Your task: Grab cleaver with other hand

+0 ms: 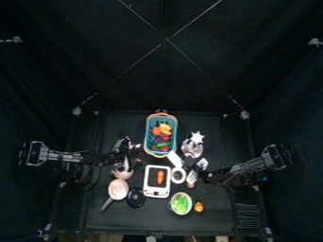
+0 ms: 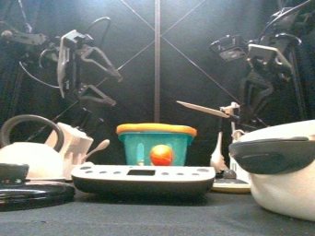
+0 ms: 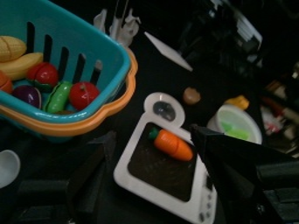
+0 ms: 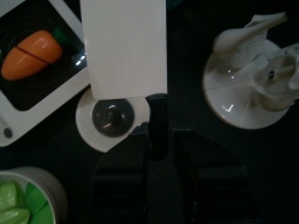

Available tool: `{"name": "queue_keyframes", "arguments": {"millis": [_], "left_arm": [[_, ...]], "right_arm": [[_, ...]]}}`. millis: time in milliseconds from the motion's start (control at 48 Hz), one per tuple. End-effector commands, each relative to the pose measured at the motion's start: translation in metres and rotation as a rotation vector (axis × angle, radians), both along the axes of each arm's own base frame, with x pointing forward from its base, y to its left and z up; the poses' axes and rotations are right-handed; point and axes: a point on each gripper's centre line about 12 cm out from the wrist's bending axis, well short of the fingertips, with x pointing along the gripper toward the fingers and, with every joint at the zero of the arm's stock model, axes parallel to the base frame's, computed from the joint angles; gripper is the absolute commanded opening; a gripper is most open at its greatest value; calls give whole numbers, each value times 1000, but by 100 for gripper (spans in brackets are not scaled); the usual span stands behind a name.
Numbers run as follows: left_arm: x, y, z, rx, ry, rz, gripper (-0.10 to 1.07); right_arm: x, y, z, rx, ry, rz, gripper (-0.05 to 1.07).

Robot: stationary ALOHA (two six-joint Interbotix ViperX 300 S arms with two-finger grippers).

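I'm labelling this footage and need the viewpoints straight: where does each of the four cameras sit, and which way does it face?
Top: high overhead, straight down; both arms flank the table.
Front: table height, level; scale near, arms hang behind.
Left wrist: on the left arm, down at the basket; the jaws show dimly.
Right wrist: on the right arm; right gripper holds the cleaver.
Shared: both wrist views show the toy carrot.

Two black arms, jointed segments w/ loose dark cables looping alongside. Left arm (image 2: 76,57) & right arm (image 2: 255,57): matte black housings, glossy highlights. Right gripper (image 4: 153,144): flat black jaws.
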Motion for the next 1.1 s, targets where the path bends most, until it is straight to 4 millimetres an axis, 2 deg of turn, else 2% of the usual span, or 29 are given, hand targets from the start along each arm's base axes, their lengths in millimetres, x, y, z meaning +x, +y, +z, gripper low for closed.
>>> {"name": "queue_keyframes", "arguments": {"millis": [0, 271, 458, 583, 854, 1083], "left_arm": [[6, 2, 13, -52, -47, 37, 100], [17, -7, 28, -63, -88, 11, 100], [27, -16, 24, -69, -69, -17, 100], [33, -22, 19, -69, -52, -34, 100], [40, -20, 0, -40, -23, -22, 98], [41, -13, -9, -15, -35, 7, 87]], "right_arm": [[15, -2, 16, -64, -34, 33, 48], [55, 1, 17, -211, 67, 190, 48], [76, 0, 19, -271, 128, 244, 48], [82, -1, 22, -289, 121, 250, 48], [87, -1, 24, -327, 115, 268, 48], [89, 0, 20, -323, 122, 274, 48]]}}
